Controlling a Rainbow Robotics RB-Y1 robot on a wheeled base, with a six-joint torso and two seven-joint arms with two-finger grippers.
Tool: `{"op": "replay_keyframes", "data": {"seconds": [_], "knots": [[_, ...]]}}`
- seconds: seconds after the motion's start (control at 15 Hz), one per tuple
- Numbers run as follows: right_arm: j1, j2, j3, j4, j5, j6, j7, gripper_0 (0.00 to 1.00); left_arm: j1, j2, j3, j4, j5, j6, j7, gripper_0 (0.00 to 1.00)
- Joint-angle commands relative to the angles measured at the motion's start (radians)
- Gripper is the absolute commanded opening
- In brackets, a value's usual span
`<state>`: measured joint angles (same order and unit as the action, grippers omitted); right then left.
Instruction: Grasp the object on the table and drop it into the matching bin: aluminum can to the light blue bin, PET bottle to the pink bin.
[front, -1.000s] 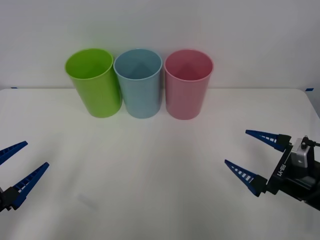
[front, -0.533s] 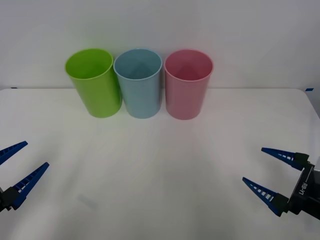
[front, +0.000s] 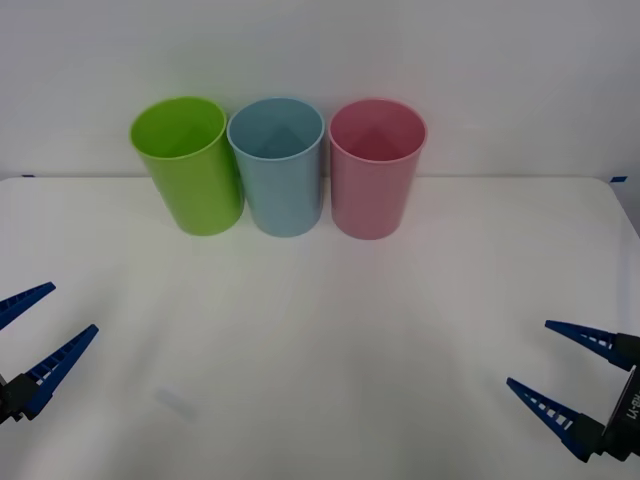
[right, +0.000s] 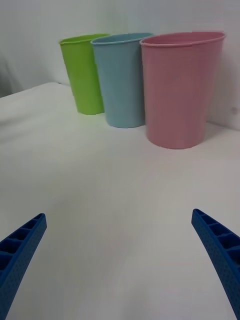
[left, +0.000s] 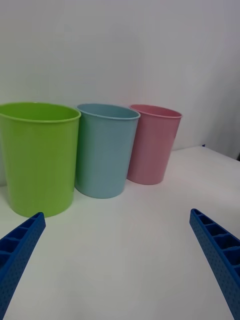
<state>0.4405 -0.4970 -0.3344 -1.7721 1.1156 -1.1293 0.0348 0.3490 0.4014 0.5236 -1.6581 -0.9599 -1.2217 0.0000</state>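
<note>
Plain white wall (front: 320, 50) behind, soft even light

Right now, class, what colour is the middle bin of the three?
Pale blue: the tall round plastic bin, clearest in the front view.

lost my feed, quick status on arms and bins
Left gripper open, near left. Right gripper open, near right. Blue bin between green bin and pink bin. Nothing held.

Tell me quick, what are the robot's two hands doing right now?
Left hand: open, holding nothing, well above the table's near left edge.
Right hand: open, holding nothing, at the near right edge.
</note>
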Motion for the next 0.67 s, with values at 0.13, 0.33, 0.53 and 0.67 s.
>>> {"op": "replay_keyframes", "data": {"seconds": [0.13,0.33,0.53,0.67], "knots": [[-0.003,0.0,-0.002,0.046,-0.023,-0.021,0.016,1.0,0.0,0.0,0.0,0.0,0.0,0.0,0.0,1.0],[-0.002,0.0,-0.006,0.065,-0.031,-0.033,0.022,1.0,0.0,0.0,0.0,0.0,0.0,0.0,0.0,1.0],[-0.002,0.0,-0.008,0.068,-0.031,-0.041,0.027,1.0,0.0,0.0,0.0,0.0,0.0,0.0,0.0,1.0],[-0.002,0.0,-0.008,0.068,-0.031,-0.041,0.027,1.0,0.0,0.0,0.0,0.0,0.0,0.0,0.0,1.0]]}}
